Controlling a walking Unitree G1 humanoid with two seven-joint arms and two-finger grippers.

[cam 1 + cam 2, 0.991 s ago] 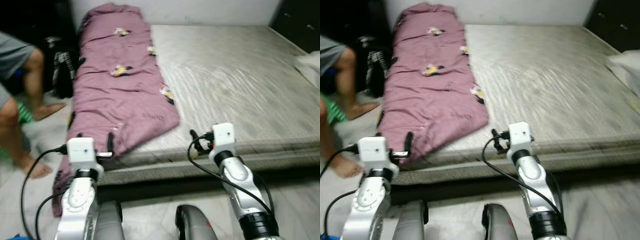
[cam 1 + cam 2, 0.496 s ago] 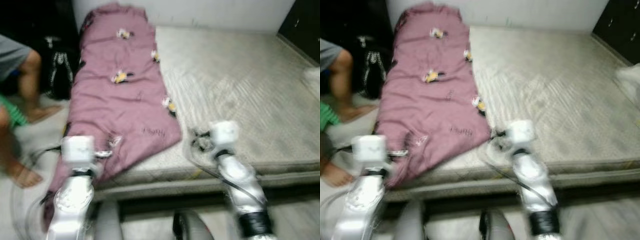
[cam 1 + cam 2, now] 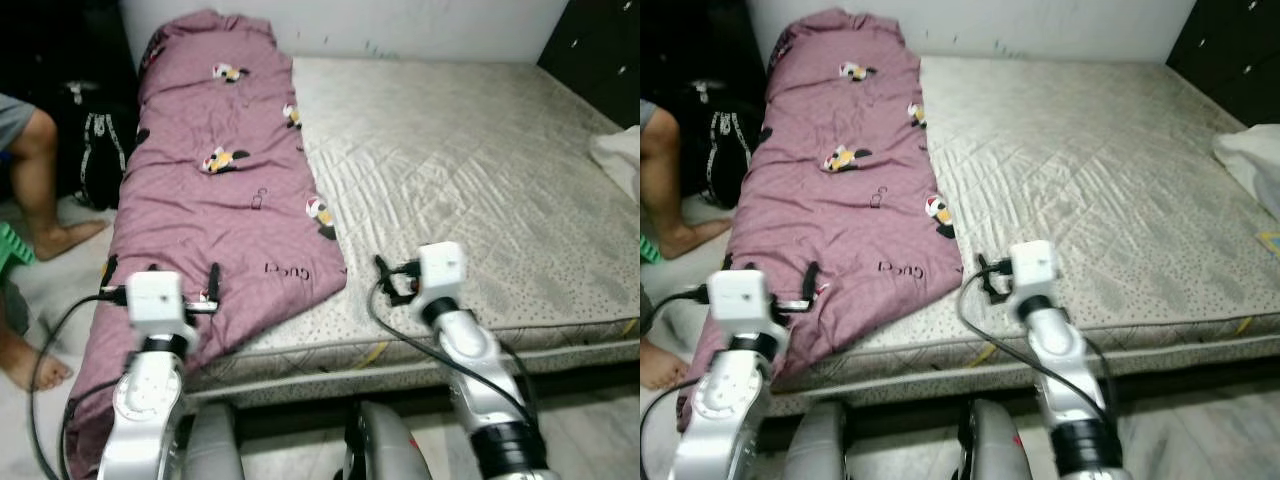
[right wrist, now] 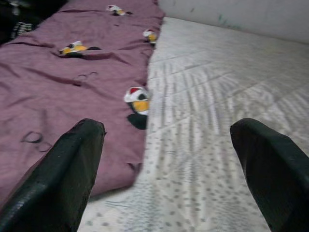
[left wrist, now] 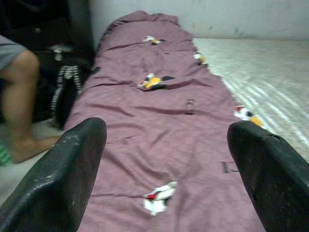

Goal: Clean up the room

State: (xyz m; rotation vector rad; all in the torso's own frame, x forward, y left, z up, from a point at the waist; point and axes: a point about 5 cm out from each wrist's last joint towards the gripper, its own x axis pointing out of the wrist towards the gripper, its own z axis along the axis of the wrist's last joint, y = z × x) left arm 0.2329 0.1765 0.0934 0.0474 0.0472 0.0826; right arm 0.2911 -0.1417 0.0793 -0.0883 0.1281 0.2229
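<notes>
Both arms have come in closer to the bed point(image 3: 480, 200) as the robot stepped up; the view has steadied after the blur, and the mauve quilt point(image 3: 220, 200) lies along the bed's left side, its near end drooping toward the floor. Left gripper point(image 3: 180, 275) hovers over that near end, right gripper point(image 3: 392, 280) over bare mattress beside the quilt's corner, jaws of both released and empty. Judgement: approach done, grasp of the quilt not yet begun.

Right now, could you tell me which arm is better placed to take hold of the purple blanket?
Probably left: the left gripper is open over the purple blanket; the right gripper sits beside its edge.
</notes>
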